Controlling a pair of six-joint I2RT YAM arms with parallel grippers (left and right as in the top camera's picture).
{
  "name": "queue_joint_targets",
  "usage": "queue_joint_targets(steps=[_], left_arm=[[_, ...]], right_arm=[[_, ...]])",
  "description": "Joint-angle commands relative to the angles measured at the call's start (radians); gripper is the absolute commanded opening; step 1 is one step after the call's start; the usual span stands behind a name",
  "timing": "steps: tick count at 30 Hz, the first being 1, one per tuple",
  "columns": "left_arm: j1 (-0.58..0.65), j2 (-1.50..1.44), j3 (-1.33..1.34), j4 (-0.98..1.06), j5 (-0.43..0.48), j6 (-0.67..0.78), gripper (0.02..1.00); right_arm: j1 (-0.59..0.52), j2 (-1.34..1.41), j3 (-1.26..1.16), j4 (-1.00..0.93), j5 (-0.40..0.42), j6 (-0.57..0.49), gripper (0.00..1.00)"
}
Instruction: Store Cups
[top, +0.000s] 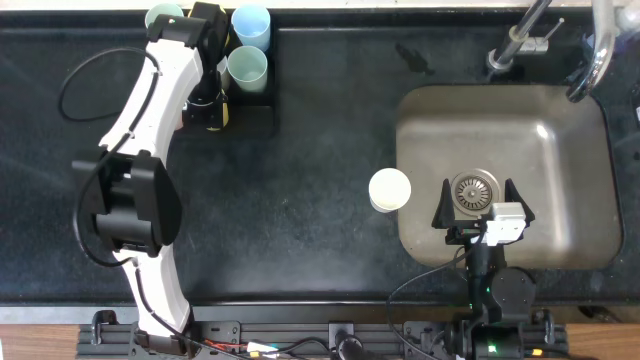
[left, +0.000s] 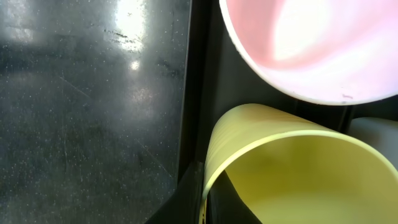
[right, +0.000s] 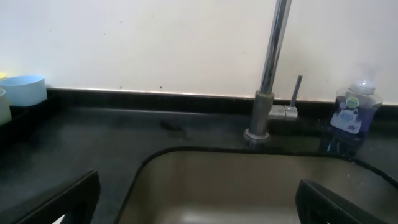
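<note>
A black rack (top: 256, 112) at the counter's back left holds a blue cup (top: 250, 24), a pale green cup (top: 246, 66) and a teal cup (top: 164, 17). My left gripper (top: 206, 96) is down at the rack, shut on the rim of a yellow cup (left: 292, 168), one finger (left: 184, 202) outside the wall and one inside. A pink cup (left: 311, 43) sits just beyond it. A white cup (top: 389, 189) stands on the counter at the sink's left edge. My right gripper (top: 478, 207) hangs open over the sink (top: 560, 130), holding nothing.
The faucet (top: 522, 35) rises behind the sink, and a blue soap bottle (right: 351, 115) stands beside it. The drain (top: 474, 190) lies under the right gripper. Dark counter (top: 320, 180) stretches between rack and sink. The blue cup (right: 25, 89) sits far off from the right gripper.
</note>
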Motion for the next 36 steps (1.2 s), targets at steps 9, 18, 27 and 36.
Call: queue_joint_targets(steps=[9, 18, 27, 36], left_arm=[[0.005, 0.012, -0.007, -0.002, -0.017, 0.016, 0.071], [0.005, 0.023, -0.007, -0.001, -0.013, 0.016, 0.082], [0.005, 0.023, -0.007, 0.016, -0.022, 0.016, 0.154], [0.005, 0.023, -0.007, 0.024, -0.027, 0.016, 0.454]], right_arm=[[-0.003, -0.002, -0.013, 0.005, -0.006, -0.003, 0.996], [-0.003, -0.002, -0.013, 0.005, -0.006, -0.003, 0.996], [-0.003, -0.002, -0.013, 0.005, -0.006, -0.003, 0.996], [-0.003, -0.002, -0.013, 0.005, -0.006, -0.003, 0.996]])
